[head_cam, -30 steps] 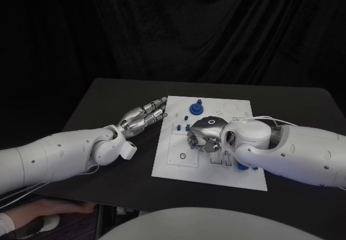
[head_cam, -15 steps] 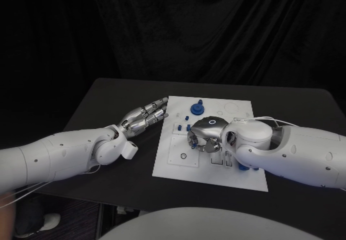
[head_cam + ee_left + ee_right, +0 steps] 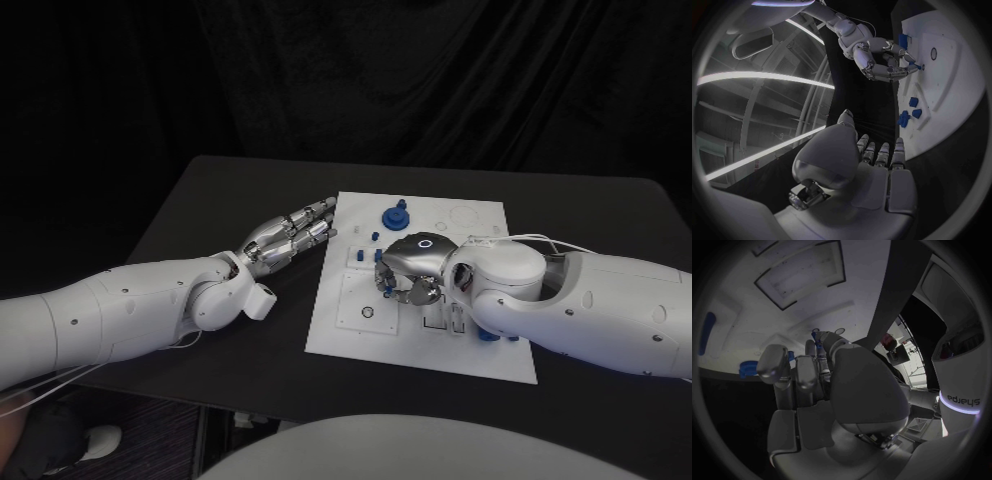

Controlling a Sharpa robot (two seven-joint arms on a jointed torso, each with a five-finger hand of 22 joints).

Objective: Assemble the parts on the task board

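The task board (image 3: 418,345) is lying in the middle of the black table (image 3: 202,200). The right hand (image 3: 407,272) is hanging over the board's centre, its fingers curling around a small blue peg (image 3: 915,66) and pinching it well above the white surface. The left hand (image 3: 289,236) is held above the table just beside the board's left edge, fingers stretched out straight and holding nothing. A blue knobbed part (image 3: 394,216) is standing on the board beyond the right hand.
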